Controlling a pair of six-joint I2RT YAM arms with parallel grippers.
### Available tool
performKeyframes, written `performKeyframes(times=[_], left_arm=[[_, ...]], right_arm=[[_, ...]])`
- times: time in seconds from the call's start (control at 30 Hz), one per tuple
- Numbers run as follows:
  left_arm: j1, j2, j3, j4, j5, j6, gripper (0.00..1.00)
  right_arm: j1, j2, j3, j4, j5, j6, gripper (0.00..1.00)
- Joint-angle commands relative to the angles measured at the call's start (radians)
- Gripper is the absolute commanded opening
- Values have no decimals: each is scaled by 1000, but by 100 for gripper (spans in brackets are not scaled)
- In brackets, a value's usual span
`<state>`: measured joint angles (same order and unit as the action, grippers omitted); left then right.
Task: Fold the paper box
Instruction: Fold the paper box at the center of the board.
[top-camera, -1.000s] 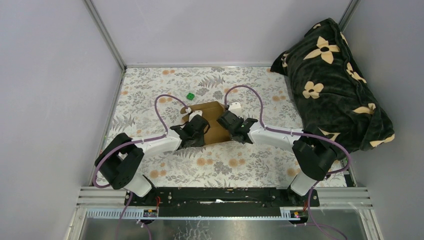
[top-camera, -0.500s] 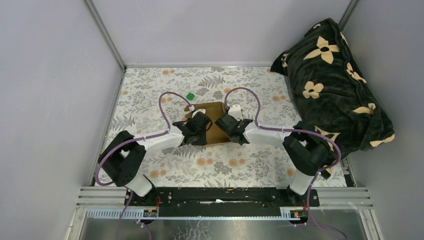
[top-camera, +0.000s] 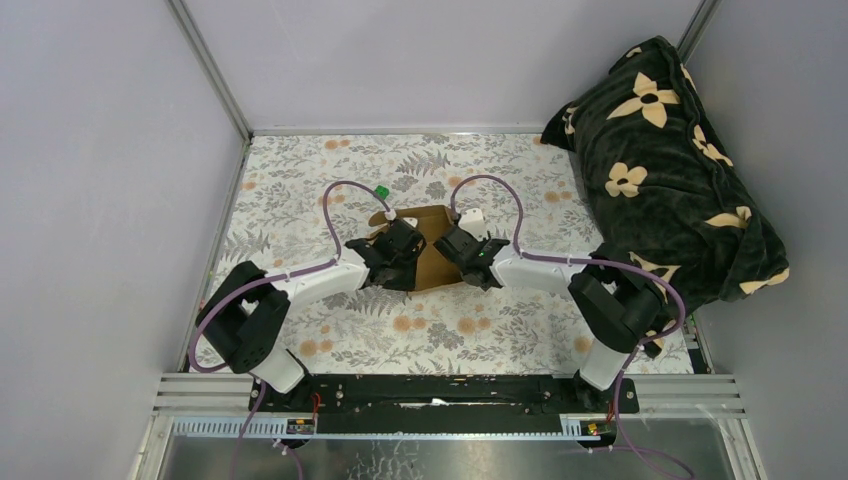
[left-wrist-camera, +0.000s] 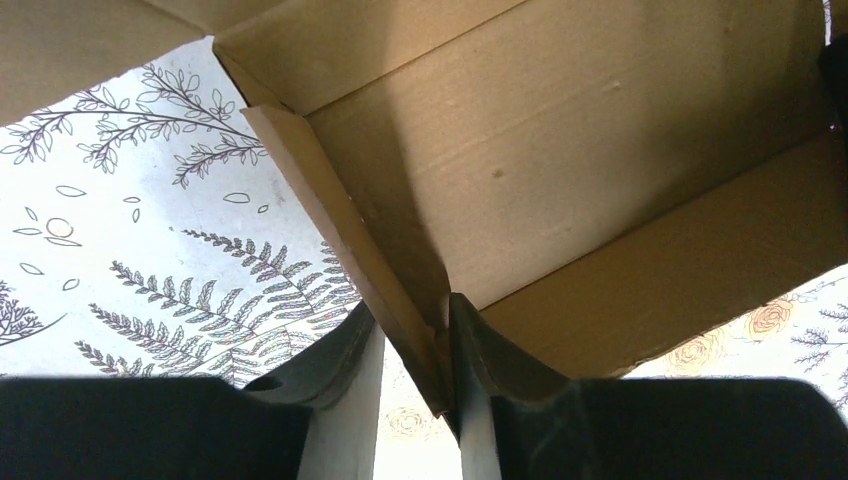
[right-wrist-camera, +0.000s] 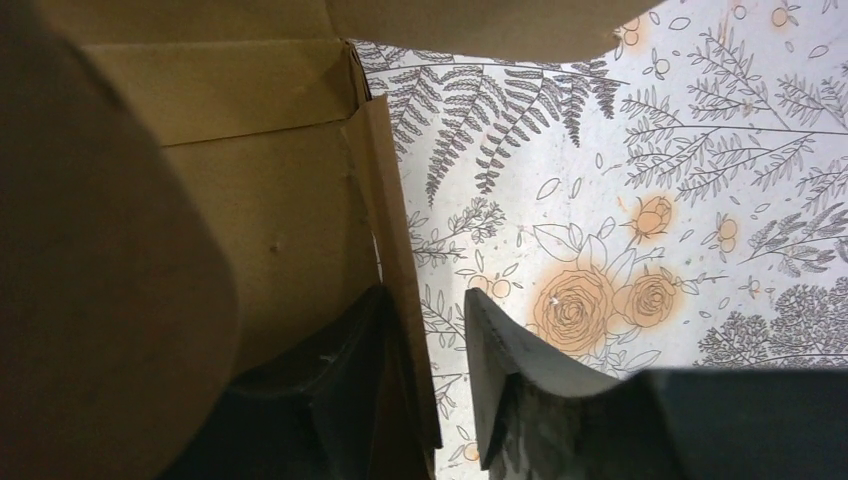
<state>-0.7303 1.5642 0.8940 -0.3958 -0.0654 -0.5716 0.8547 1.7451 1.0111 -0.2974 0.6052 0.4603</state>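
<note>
The paper box (top-camera: 432, 240) is plain brown cardboard, half formed, standing on the floral cloth between my two grippers. My left gripper (top-camera: 400, 252) is at its left wall. In the left wrist view that wall's edge (left-wrist-camera: 350, 240) runs between the open jaws of the left gripper (left-wrist-camera: 410, 308), leaning on the right finger (left-wrist-camera: 490, 365) with a gap to the left one. My right gripper (top-camera: 463, 250) straddles the right wall (right-wrist-camera: 385, 190). Here the right gripper (right-wrist-camera: 422, 295) is open, with one finger (right-wrist-camera: 335, 375) inside the box against the wall and the other outside, apart from it.
A tiny green cube (top-camera: 381, 191) lies on the cloth behind the box. A dark flowered cushion (top-camera: 660, 170) fills the right side. Grey walls enclose the table on the left, back and right.
The left gripper has drawn closer to the right one and a little toward the back, and the box between them looks narrower. The right arm's elbow has shifted left.
</note>
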Motion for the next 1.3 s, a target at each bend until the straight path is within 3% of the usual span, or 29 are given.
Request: performKeyframes(times=[0.0,0.37,0.53,0.63,0.73,0.93,1.1,1.27], left_arm=[[1,-6,37,79,27,41,35],[6,-4,-38,123,26,47,35],[5,0,-39,118,17,60,34],[5,9,-30,117,16,67,34],[5,18,-18,113,16,75,32],[5,28,11,96,10,93,32],[5,30,20,88,9,100,32],[5,34,25,87,14,99,32]], right_arm=[[5,-66,-32,17,9,-77,44],[-124,-196,-108,175,-170,-124,47],[-172,-203,-106,205,-275,-132,54],[-182,-196,-100,211,-300,-128,56],[-187,-196,-98,220,-325,-127,51],[-187,-210,-131,278,-405,-124,58],[-187,-209,-121,257,-349,-115,56],[-187,-178,-76,190,-293,-116,36]])
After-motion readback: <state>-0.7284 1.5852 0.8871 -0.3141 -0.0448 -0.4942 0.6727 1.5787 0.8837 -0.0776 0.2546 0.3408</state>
